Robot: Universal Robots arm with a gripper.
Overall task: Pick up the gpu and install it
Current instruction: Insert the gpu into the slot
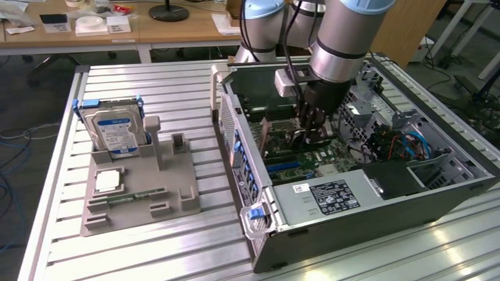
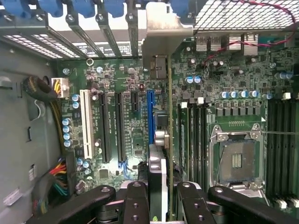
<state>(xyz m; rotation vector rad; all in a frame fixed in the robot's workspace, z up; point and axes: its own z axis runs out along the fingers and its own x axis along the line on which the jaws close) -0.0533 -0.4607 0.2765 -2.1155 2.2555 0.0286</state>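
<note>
Now hand [image 2: 161,198] clamped on gpu [image 2: 164,140], card upright over motherboard [image 2: 121,84] inside computer case [image 1: 437,205].

Even overhead light; glare streaks on the slatted table [image 1: 156,246] near computer case [image 1: 352,228]; wrist view sharp.

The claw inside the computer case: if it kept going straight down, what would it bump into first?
Probably the green motherboard, near its long blue slot; the thin dark graphics card the claw grips would touch first. Depth is hard to judge.
</note>
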